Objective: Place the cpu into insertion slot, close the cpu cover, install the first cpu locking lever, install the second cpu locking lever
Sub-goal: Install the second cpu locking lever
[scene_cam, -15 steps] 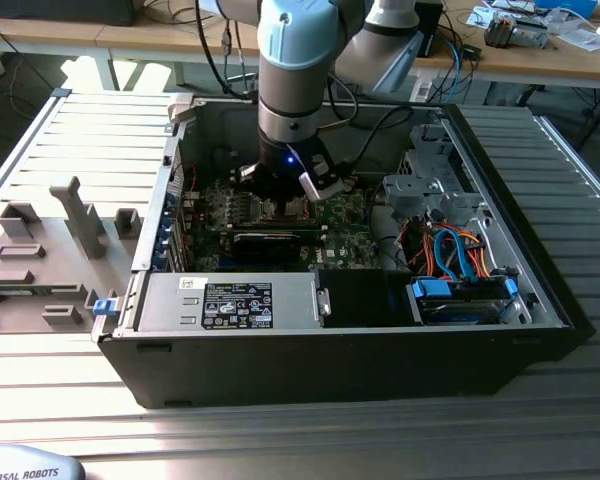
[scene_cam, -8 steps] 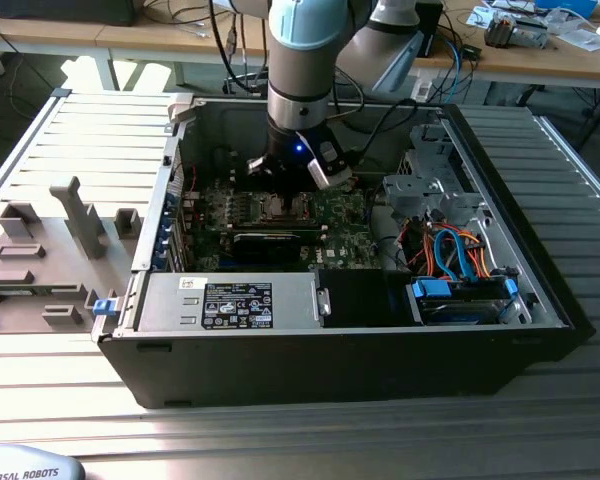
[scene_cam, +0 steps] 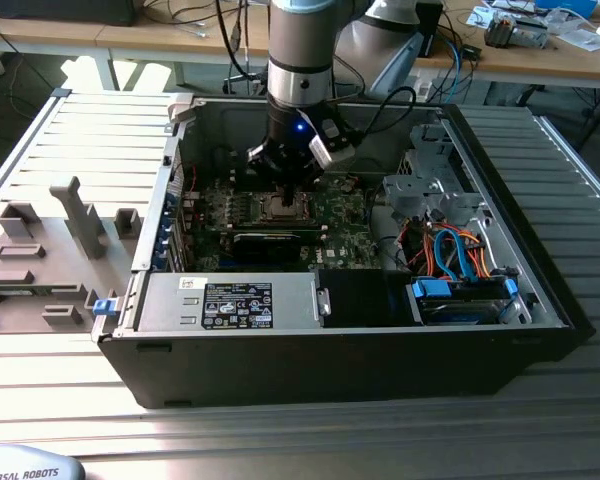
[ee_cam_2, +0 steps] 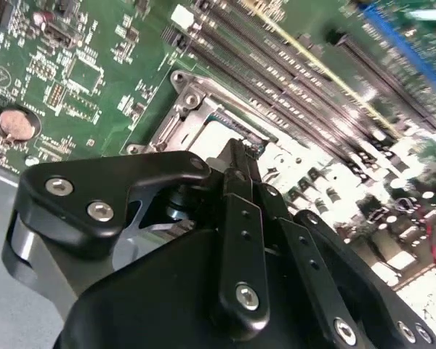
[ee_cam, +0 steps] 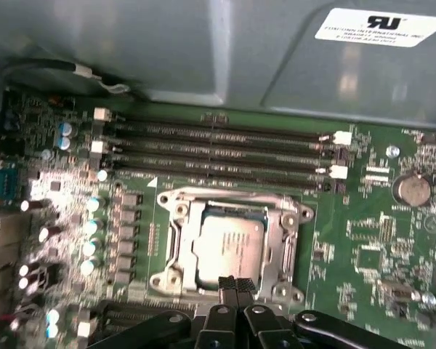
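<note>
- First wrist view: the flat square silver-grey cpu (ee_cam: 229,243) lies seated in the square silvery-bordered insertion slot (ee_cam: 176,243) on the green circuit board (ee_cam: 356,218).
- The thin silvery cpu cover frame (ee_cam: 287,251) lies down around the chip.
- The black gripper (ee_cam: 236,285) has its fingers pressed together, with the tips at the chip's 6 o'clock edge.
- Four long black memory slots (ee_cam: 218,149) run at 12 o'clock of the socket.
- Exterior view: the gripper (scene_cam: 292,196) hangs inside the open black computer case (scene_cam: 330,360).

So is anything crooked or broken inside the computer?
Nothing stands out. In the first wrist view the silver chip lies flat and square in its socket, with the metal frame down around it. The gripper sits at the chip's edge. The green board looks undamaged.
</note>
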Robot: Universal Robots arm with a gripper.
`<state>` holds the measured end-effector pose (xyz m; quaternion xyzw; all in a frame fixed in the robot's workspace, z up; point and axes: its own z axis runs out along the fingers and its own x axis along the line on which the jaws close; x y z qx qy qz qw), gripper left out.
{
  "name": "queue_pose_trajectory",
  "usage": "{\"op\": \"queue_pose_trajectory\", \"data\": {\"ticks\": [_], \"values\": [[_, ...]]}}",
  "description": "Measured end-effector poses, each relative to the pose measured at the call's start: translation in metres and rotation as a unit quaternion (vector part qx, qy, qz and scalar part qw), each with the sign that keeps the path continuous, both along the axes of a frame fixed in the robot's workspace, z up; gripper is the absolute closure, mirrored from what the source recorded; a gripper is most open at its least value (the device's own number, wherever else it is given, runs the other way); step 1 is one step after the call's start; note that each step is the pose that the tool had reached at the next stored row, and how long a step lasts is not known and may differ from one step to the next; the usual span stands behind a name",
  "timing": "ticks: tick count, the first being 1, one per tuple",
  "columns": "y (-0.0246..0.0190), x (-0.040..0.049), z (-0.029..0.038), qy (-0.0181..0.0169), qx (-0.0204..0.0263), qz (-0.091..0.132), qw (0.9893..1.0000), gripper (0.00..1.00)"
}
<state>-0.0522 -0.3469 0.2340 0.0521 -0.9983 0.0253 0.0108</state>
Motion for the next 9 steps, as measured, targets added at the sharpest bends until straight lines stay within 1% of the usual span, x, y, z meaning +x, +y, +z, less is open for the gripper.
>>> {"op": "queue_pose_trajectory", "data": {"ticks": [1, 2, 3, 9], "values": [[0.0027, 0.0, 0.0023, 0.0, -0.0106, 0.0, 0.9999, 0.89], [0.0066, 0.0001, 0.005, 0.0, -0.0219, 0.0, 0.9998, 0.89], [0.0111, 0.0, 0.0106, 0.0, -0.0352, 0.0, 0.9994, 0.89], [0.0111, 0.0, 0.0112, 0.0, -0.0355, 0.0, 0.9994, 0.89]]}}
